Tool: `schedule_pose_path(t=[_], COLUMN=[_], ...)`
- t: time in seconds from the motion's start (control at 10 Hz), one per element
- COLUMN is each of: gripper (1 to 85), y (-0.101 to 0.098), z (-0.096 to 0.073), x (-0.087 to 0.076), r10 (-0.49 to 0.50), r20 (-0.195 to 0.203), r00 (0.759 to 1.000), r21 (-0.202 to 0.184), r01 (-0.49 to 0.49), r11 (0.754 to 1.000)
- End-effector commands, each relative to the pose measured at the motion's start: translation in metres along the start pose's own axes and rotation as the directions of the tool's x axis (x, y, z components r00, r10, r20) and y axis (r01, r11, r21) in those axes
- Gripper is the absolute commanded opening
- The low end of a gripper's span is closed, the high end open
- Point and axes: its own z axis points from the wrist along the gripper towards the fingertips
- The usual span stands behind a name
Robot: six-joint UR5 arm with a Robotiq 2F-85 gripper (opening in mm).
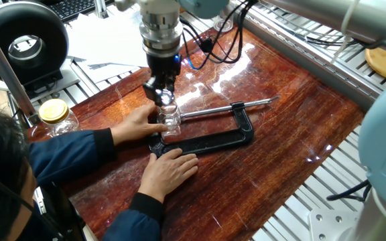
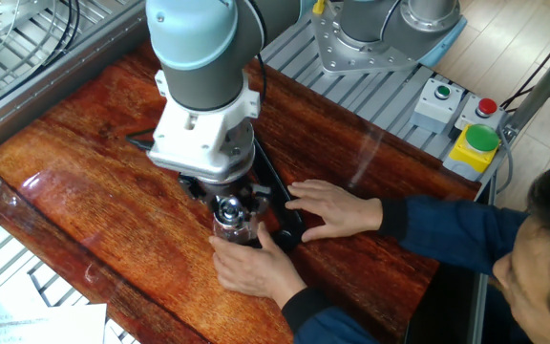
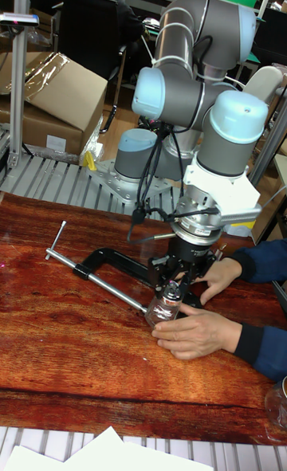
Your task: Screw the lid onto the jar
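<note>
The small clear jar [image 1: 171, 123] stands upright on the red wooden table, at the jaw end of a black C-clamp [image 1: 213, 142]. A person's hand [image 1: 134, 124] steadies the jar from the left. My gripper [image 1: 165, 100] hangs straight above the jar's mouth, its fingers shut on the small transparent lid [image 2: 229, 204], which seems to sit just on or over the neck. In the other fixed view the gripper [image 2: 231, 206] hides most of the jar [image 2: 236, 229]. The tall fixed view shows the gripper [image 3: 174, 286] right over the jar [image 3: 162, 312].
The person's second hand [image 1: 173, 167] presses on the clamp's frame. The clamp's screw rod [image 1: 246, 104] points to the back right. A glass jar with a yellow lid [image 1: 55, 115] stands on the table, at its left edge. A button box [image 2: 474, 141] sits beside the table.
</note>
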Motion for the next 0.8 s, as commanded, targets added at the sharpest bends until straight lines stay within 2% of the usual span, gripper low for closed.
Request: schedule_pose_path(t=[0.0, 0.2, 0.7], gripper=[1.3, 1.3, 1.3], y=[0.0038, 0.0091, 0.0074], z=[0.0036, 0.0062, 0.0101], x=[0.0075, 0.0048, -0.0013], r10=[-0.1, -0.099, -0.103], r20=[0.0, 0.008, 0.023], r00=[0.995, 0.995, 0.994], r21=[-0.015, -0.023, -0.006], r01=[0.1, 0.099, 0.103], r11=[0.995, 0.995, 0.995])
